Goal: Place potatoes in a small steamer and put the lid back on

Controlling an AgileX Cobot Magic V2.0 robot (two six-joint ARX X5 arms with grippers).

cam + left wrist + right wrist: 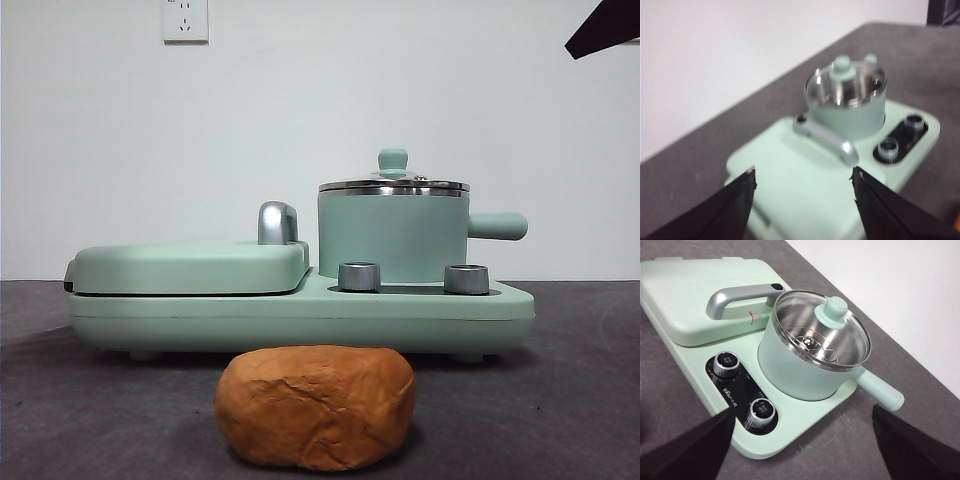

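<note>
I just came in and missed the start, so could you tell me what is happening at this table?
Nothing is being handled yet. The potato lies on the table in front of the cooker, and the lid sits on the small steamer. The left gripper hangs open above the griddle cover; the right gripper hangs open above the steamer's side of the cooker. Neither touches anything.

The potato point(315, 405) wore a wrinkled matte skin, the small steamer point(805, 367) had smooth satin mint walls under a shiny steel rim, the lid point(822, 330) was clear glass, and the table point(560, 400) looked dull grey and finely rough.
</note>
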